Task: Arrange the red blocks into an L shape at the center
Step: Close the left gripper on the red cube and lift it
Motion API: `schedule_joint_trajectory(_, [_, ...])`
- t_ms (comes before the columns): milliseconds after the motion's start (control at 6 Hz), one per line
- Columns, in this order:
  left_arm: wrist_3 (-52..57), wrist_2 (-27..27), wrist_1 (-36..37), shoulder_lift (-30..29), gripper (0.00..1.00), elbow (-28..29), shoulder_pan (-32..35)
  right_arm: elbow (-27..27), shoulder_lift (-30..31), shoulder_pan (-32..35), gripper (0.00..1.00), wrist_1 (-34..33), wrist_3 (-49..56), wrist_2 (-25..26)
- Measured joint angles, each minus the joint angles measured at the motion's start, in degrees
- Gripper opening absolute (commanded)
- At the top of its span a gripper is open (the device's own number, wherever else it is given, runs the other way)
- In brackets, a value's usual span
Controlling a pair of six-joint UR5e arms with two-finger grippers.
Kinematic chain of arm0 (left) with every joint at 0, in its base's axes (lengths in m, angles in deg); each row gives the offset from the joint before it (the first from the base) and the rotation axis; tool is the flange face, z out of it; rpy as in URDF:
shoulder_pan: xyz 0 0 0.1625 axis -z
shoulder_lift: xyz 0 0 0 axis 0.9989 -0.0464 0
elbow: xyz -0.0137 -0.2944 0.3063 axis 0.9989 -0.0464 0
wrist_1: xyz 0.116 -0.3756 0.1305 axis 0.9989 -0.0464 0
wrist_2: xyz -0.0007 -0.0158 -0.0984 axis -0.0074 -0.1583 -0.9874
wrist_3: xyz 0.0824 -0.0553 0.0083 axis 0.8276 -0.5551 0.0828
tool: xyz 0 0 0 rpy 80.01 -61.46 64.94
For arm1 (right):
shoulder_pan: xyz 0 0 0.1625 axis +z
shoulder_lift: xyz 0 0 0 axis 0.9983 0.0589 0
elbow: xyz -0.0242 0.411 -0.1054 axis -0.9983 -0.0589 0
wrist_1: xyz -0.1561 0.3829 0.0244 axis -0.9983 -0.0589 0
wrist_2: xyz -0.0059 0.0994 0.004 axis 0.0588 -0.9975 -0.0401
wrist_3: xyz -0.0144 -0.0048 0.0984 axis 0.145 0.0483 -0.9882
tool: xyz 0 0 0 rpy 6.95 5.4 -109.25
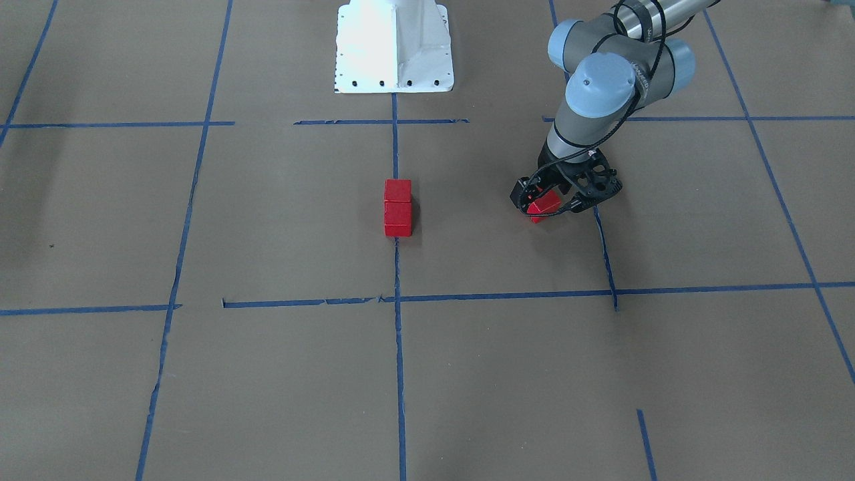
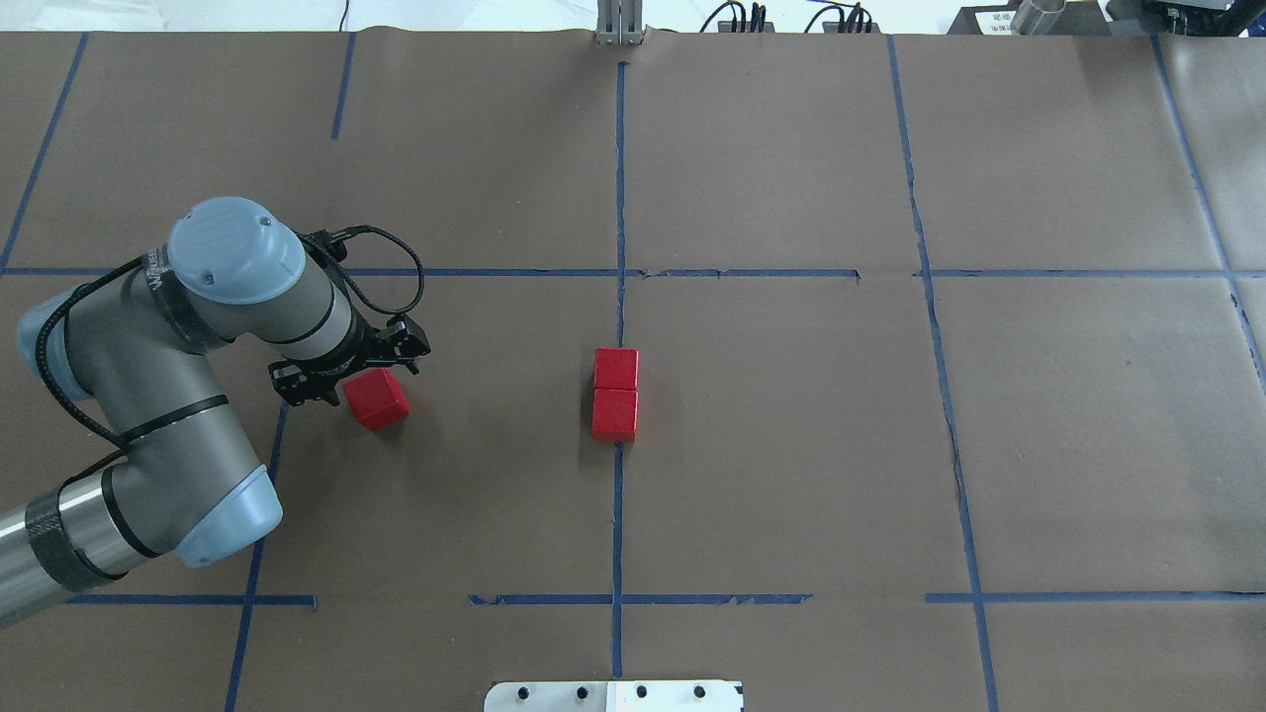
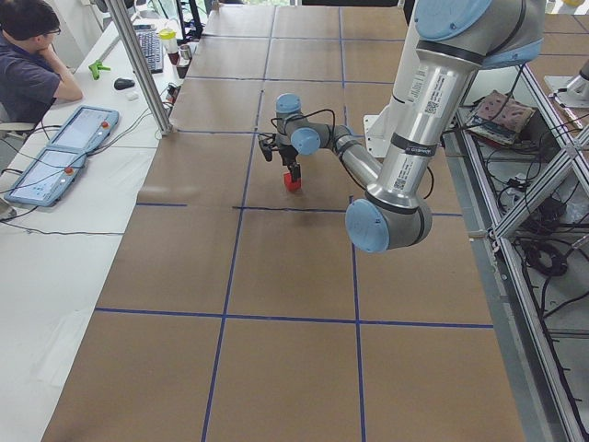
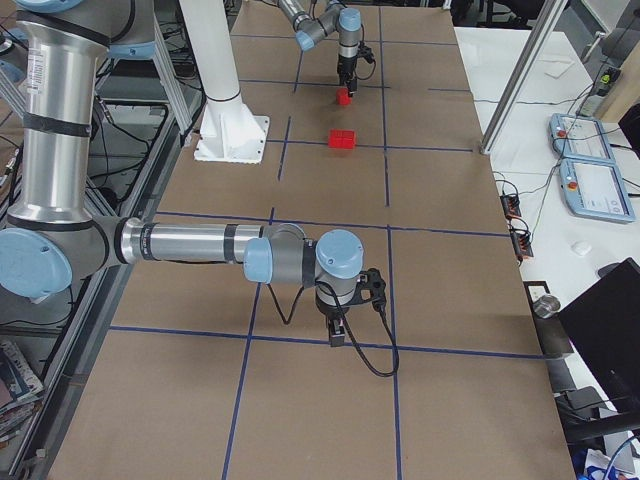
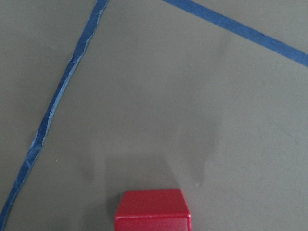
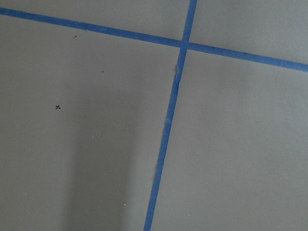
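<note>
On the left side of the table, seen from above, the left gripper (image 2: 348, 374) hangs low over the brown paper. A red block (image 2: 376, 399) sits at its fingers. The block lies flat on the paper, turned at an angle. In the view from across the table, the same block (image 1: 544, 204) sits between the two black fingers, which stand wide apart and do not press on it. So the gripper does not hold it yet; it rests on the paper. The camera on the left wrist shows the block (image 5: 153, 210) at the bottom edge, with bare paper and blue tape beyond it.

In the middle of the table, two more red blocks (image 2: 615, 394) lie on the long blue tape line (image 2: 619, 514). They touch each other and make a short straight row along the line. The block at the left gripper is well apart from them, off to the left.

The right gripper (image 4: 338, 325) shows only in the side view, well above the paper at the near end of the table. I cannot tell if it is open or closed. Its wrist camera shows only paper and crossing tape.
</note>
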Motion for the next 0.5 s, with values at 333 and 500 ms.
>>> schedule_joint_trajectory(333, [0.0,0.4,-0.3,0.1,0.98,1.1,-0.1,0.0,0.0,0.0,1.00,0.0,0.0,0.0])
schedule_joint_trajectory(500, [0.0,0.5,-0.4,0.1,0.98,1.8,-0.3,0.0,0.0,0.0,1.00,0.0,0.0,0.0])
